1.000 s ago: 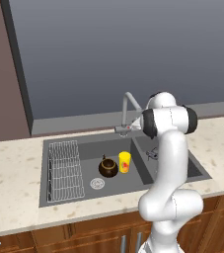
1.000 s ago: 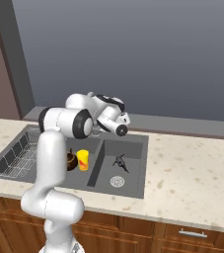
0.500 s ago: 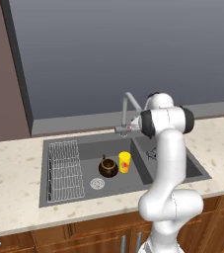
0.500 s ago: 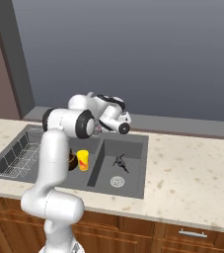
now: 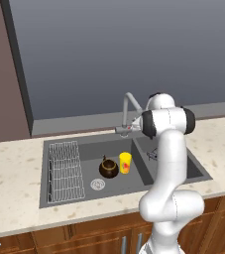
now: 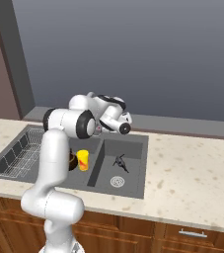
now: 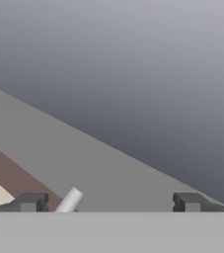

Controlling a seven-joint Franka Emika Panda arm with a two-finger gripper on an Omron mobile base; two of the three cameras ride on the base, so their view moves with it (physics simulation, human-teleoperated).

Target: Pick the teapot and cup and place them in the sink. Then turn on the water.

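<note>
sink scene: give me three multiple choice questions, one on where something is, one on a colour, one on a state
1. Where does the teapot sit?
A. on the counter right of the sink
B. in the left basin of the sink, beside the cup
C. on the wire rack

2. What colour is the cup?
A. yellow
B. blue
C. white

3. How do the jaws of the end effector stand?
A. shut on the cup
B. shut on the faucet
C. open, holding nothing

Answers:
1. B, the left base view shows it on the basin floor next to the cup, right of the wire rack.
2. A, it is bright yellow with a red-orange mark in both base views.
3. C, the hand view shows the two fingertips wide apart, with only the tip of a pale rod low between them, near the left one.
</note>
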